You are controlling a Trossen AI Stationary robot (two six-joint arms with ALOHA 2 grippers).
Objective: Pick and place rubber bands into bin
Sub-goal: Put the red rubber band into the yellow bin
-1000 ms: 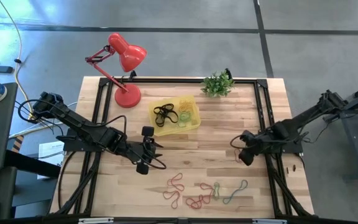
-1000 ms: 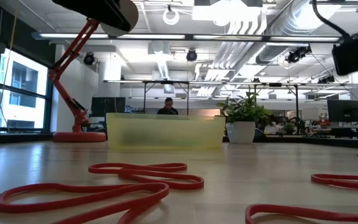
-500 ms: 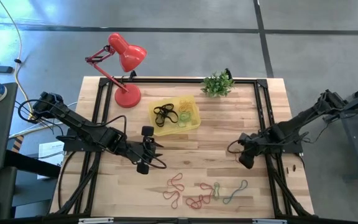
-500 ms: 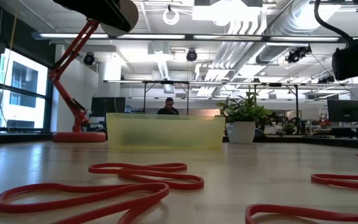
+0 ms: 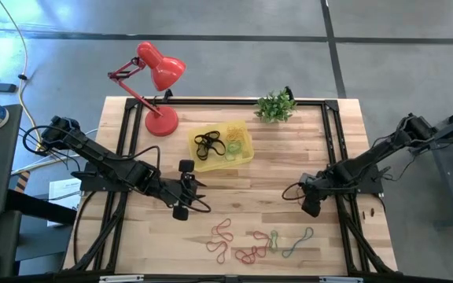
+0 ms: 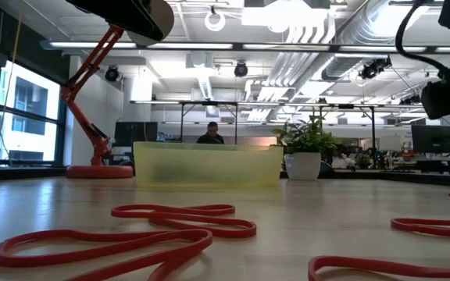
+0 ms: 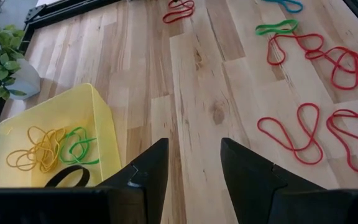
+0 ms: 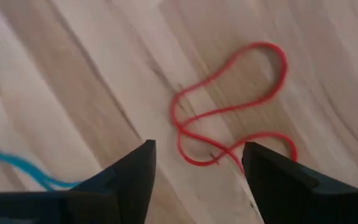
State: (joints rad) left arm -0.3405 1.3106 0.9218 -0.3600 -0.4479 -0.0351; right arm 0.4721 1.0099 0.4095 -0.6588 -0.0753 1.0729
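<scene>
Yellow bin (image 5: 222, 144) sits on the table just beside the red lamp's (image 5: 154, 86) base, toward the potted plant (image 5: 275, 107). It already holds black, tan and green bands (image 7: 50, 148). The loose rubber bands (image 5: 250, 242), mostly red with a green and a blue one, lie strewn well apart from the bin, along the table edge opposite the lamp. Right gripper (image 5: 311, 203) hangs between bin and strewn bands, on the plant's side of the table, jaws apart over a red band (image 8: 232, 109); likely lining up a pick, fingers spread to straddle the loop. Left gripper (image 5: 183, 195) waits on the lamp's side of the bin, near it, jaws apart, holding nothing, clear of the working arm's path.
</scene>
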